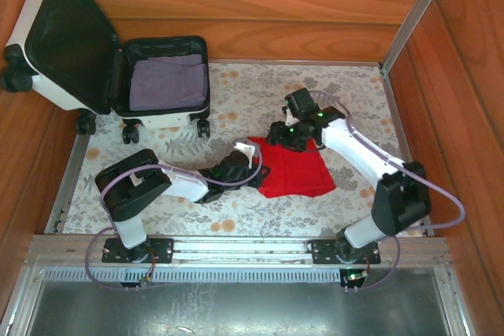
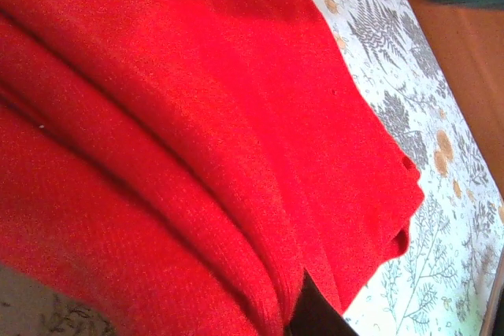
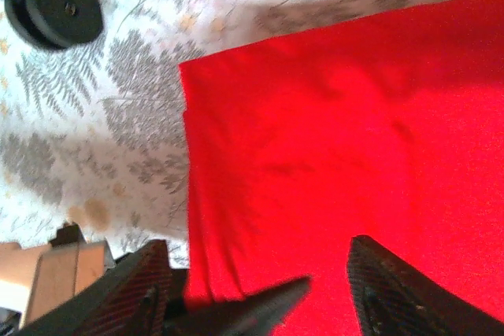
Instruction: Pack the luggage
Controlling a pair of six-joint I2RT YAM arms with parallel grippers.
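Plainly, the right gripper (image 3: 258, 261) has its fingers spread apart just above the red cloth (image 1: 295, 171), near the cloth's far edge. The left gripper (image 1: 253, 156) sits at the cloth's left edge. Its wrist camera is too close to show whether the fingers are parted or closed. The cloth lies on the floral table cover (image 1: 236, 100). The luggage (image 1: 71, 37) stands open at the far left corner, lid tilted back, with a folded grey cloth (image 1: 168, 82) in its lower half.
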